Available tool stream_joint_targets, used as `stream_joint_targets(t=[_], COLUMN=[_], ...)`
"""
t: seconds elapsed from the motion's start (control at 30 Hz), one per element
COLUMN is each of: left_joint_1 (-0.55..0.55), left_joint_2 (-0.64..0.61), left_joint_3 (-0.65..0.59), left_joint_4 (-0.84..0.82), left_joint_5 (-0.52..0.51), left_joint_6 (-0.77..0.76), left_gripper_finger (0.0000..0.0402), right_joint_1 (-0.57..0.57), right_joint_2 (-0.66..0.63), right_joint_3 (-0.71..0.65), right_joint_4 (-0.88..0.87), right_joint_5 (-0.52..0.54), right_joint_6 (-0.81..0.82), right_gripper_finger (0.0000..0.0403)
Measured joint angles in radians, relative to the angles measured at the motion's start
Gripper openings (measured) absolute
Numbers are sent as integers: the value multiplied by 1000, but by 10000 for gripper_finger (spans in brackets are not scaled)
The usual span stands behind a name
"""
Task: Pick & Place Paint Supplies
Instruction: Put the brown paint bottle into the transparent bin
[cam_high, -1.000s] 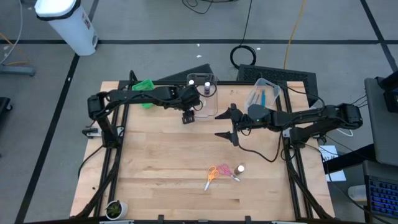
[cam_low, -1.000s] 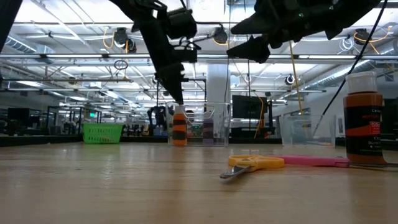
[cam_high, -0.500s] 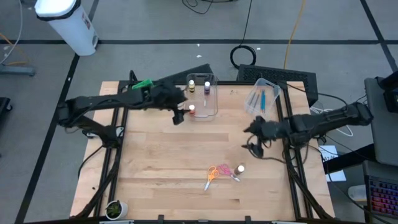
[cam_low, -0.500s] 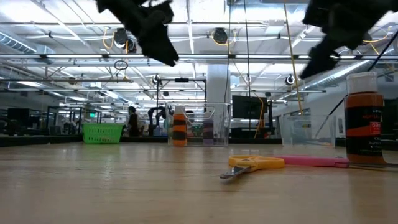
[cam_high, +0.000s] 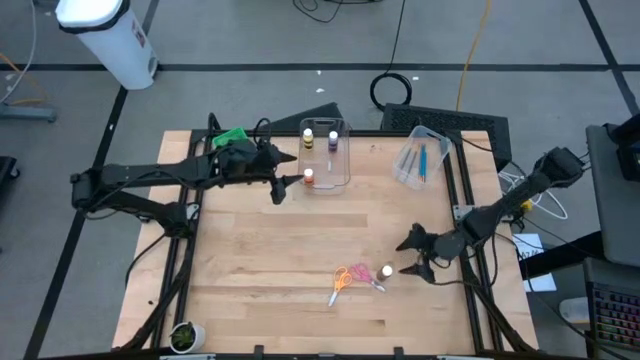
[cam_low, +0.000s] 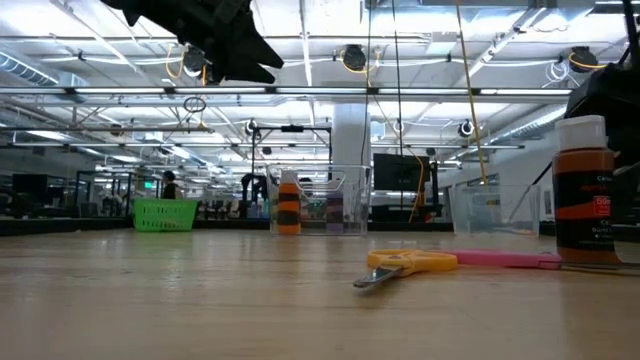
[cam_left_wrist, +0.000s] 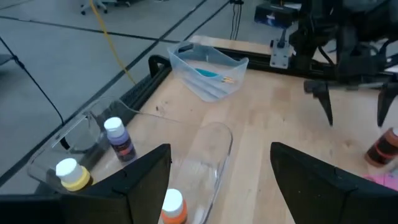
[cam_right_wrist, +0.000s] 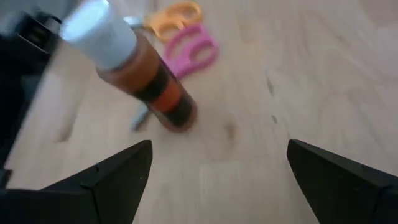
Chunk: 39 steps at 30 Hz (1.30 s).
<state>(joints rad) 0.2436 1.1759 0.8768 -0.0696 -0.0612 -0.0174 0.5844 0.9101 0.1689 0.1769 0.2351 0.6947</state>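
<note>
Orange paint bottle (cam_high: 386, 271) is standing near the tabletop's front edge, touching or just beside the scissors (cam_high: 345, 279). Right pincer (cam_high: 415, 254), jaws apart, is nearing it; probably best squaring up first. Left pincer (cam_high: 277, 184), apart, is hovering by the clear tub (cam_high: 342, 150).

In the high view, the right gripper (cam_high: 421, 255) now sits in the lower right part of the frame, just right of the brown paint bottle (cam_high: 386, 271) and the scissors (cam_high: 350, 277), its fingers spread wide; a second ago it was up near the centre, by the tub of brushes. The left gripper (cam_high: 279, 187) now lies in the upper left, having risen, still beside the clear tub (cam_high: 327, 152) and the orange bottle (cam_high: 308, 177), which it had hovered over. In the low view, the right arm has left the upper centre.
</note>
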Motion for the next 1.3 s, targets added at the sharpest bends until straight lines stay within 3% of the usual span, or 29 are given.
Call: stream_joint_targets(t=[0.17, 0.33, 0.6, 0.93, 1.07, 1.3], left_joint_1=[0, -8, -23, -24, -24, -24], left_joint_2=[20, 44, 76, 76, 76, 76], left_joint_3=[0, -2, 0, 0, 0, 0], left_joint_4=[-14, -16, 2, -3, -2, -6], left_joint_5=[0, 9, 10, 11, 11, 11], left_joint_6=[-21, -44, -41, -40, -39, -85], left_gripper_finger=[274, 274, 274, 273, 273, 273], right_joint_1=[2, 2, 3, 6, 6, 6], right_joint_2=[128, 290, 524, 680, 690, 692], right_joint_3=[-93, -43, 21, 63, 63, 63], right_joint_4=[373, 395, 564, 709, 711, 708], right_joint_5=[56, 50, -2, 4, 4, 0], right_joint_6=[-110, -181, -134, -192, -238, -272], right_gripper_finger=[363, 364, 364, 362, 335, 240])
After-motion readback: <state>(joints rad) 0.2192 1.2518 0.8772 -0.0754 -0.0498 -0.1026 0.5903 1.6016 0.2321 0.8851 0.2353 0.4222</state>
